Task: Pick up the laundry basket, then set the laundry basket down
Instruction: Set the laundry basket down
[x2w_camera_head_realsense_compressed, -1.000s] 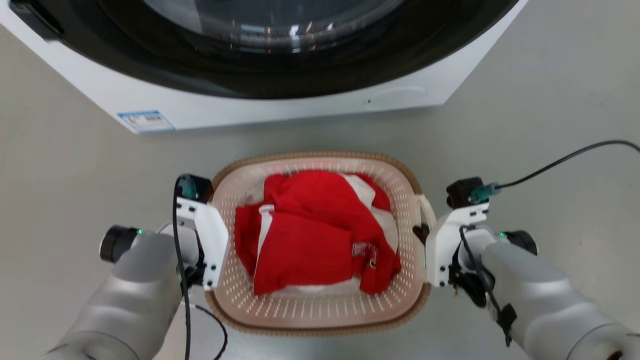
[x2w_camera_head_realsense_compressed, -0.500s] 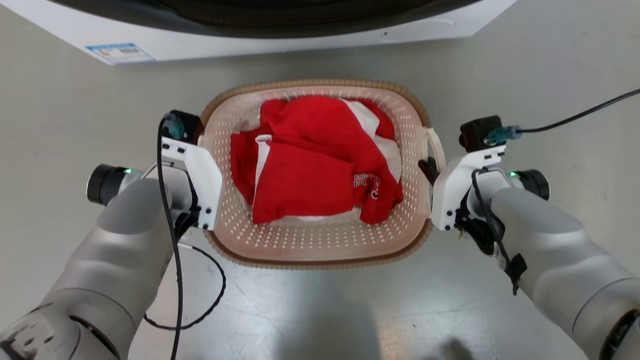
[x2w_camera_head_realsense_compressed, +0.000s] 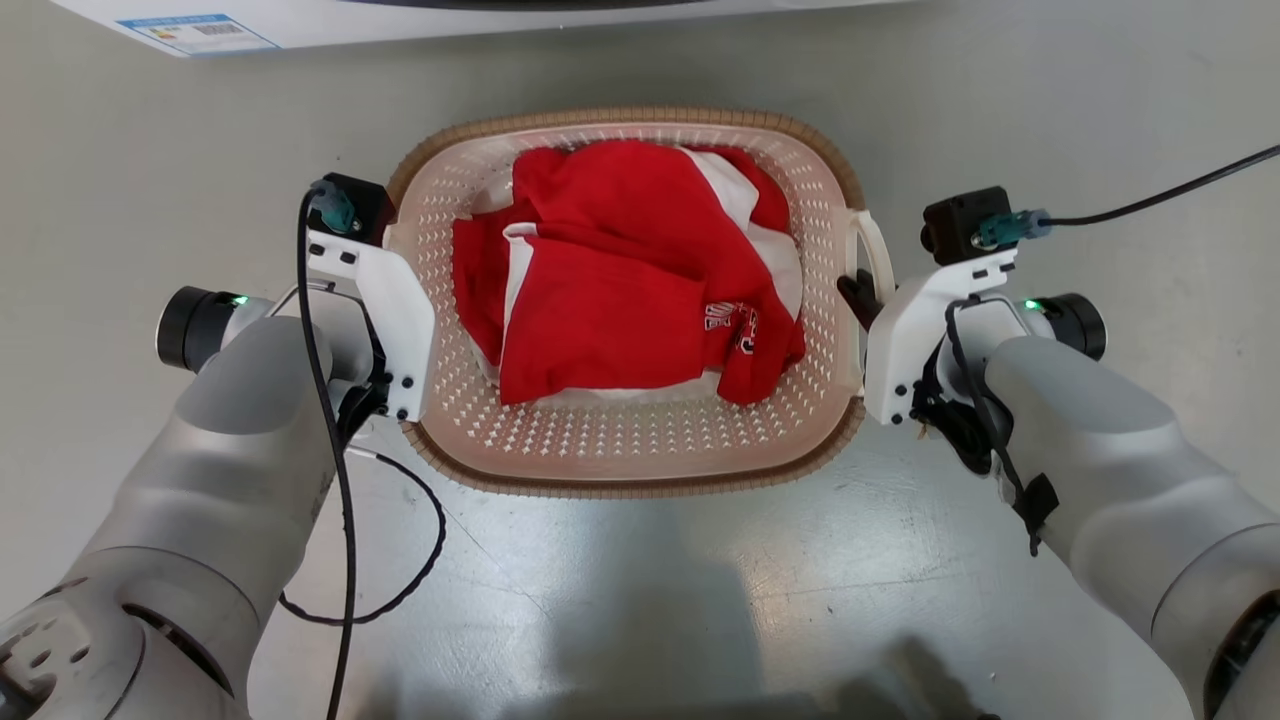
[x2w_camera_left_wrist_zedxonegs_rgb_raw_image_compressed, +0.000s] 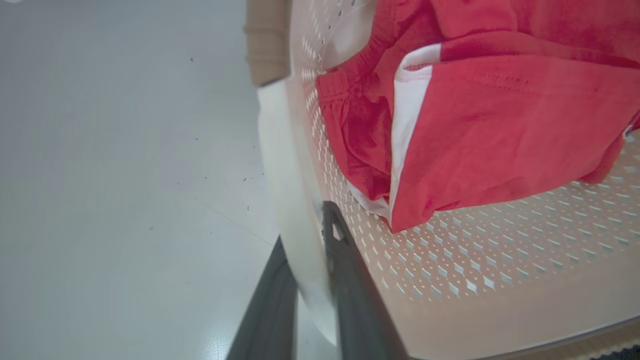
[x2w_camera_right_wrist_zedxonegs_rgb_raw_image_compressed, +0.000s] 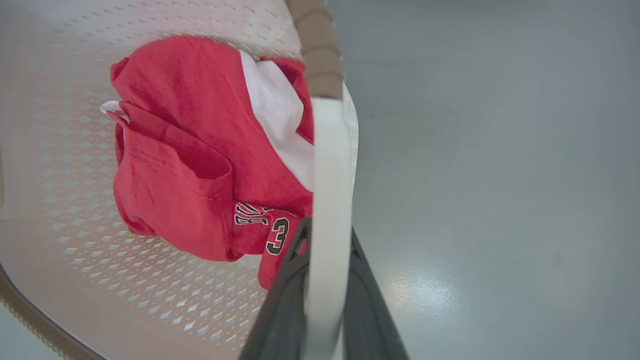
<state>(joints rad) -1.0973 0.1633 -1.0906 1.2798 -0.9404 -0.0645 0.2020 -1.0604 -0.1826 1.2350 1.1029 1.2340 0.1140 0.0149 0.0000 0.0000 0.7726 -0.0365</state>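
**Head view.** The laundry basket (x2w_camera_head_realsense_compressed: 620, 478) is carried between both arms. The washing machine (x2w_camera_head_realsense_compressed: 200, 25) stands beyond the basket's far rim. Whether the basket's base is clear of the floor (x2w_camera_head_realsense_compressed: 650, 600) cannot be told. The left claw (x2w_camera_head_realsense_compressed: 392, 300) is set against the basket's left side, and the right claw (x2w_camera_head_realsense_compressed: 858, 303) is set at the basket's right handle (x2w_camera_head_realsense_compressed: 880, 250). A red garment (x2w_camera_head_realsense_compressed: 620, 290) is piled inside the basket.

- Hazard: if one arm is moved faster than the other, the basket is tilted and the garment can be shed over the rim.
- Hazard: a black cable (x2w_camera_head_realsense_compressed: 425, 570) is looped just off the basket's near left corner. It can be trapped under the base when the basket is set down.

**Left wrist view.** The left claw is clenched on the basket's left handle (x2w_camera_left_wrist_zedxonegs_rgb_raw_image_compressed: 280, 165). The white band is pinched between the two dark fingers (x2w_camera_left_wrist_zedxonegs_rgb_raw_image_compressed: 350, 280), one on each face.

- Hazard: the band appears thin and smooth, so it can slip along the fingers under a jerk.

**Right wrist view.** The right claw is clenched on the right handle in the same way, and the white band runs up between its fingers. The garment lies just inside the basket wall beside it.

- Hazard: if the claws are drawn apart, the handles can be flexed and pulled free, and the basket is then dropped.
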